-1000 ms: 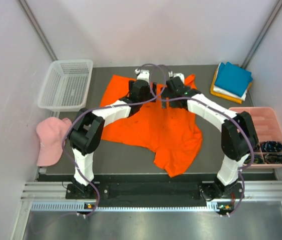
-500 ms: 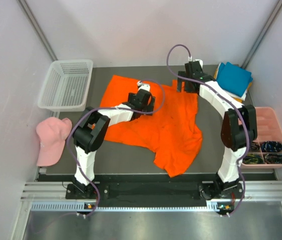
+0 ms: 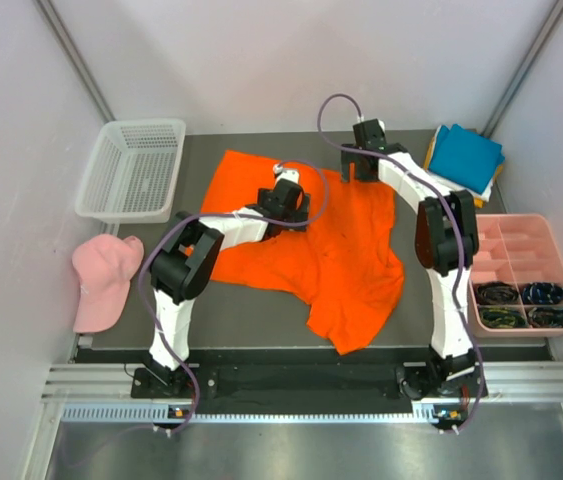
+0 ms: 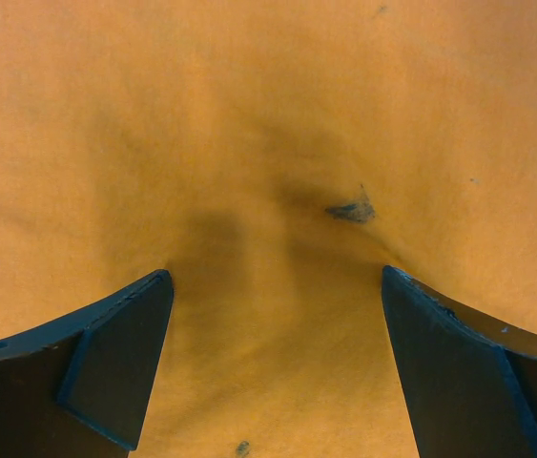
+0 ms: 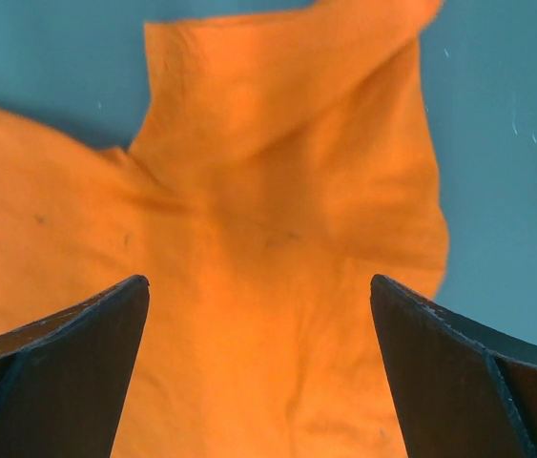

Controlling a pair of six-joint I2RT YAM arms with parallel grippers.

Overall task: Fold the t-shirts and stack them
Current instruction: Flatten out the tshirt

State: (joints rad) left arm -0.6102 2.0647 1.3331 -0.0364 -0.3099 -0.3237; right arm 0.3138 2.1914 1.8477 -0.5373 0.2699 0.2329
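A bright orange t-shirt [image 3: 311, 250] lies spread and wrinkled across the dark table, its hem toward the left. My left gripper [image 3: 283, 190] hangs open low over the shirt's upper middle. In the left wrist view the left gripper [image 4: 276, 275] has only orange cloth [image 4: 268, 143] under it and nothing between its fingers. My right gripper [image 3: 361, 155] is open above the far right sleeve. The right wrist view shows the sleeve [image 5: 287, 143] ahead of the right gripper [image 5: 257, 281]. At the back right, folded t-shirts form a stack [image 3: 466, 155], teal on top of white and yellow.
A white mesh basket [image 3: 131, 170] stands at the back left. A pale pink cap [image 3: 101, 280] lies on the table at its left edge. A pink divided tray [image 3: 521, 250] with dark small items sits at the right. Bare dark table [image 3: 241, 310] shows along the near edge.
The right arm moved toward the table's far edge, near the far right sleeve. The left gripper drew back a little onto the shirt's body. Both stayed open.
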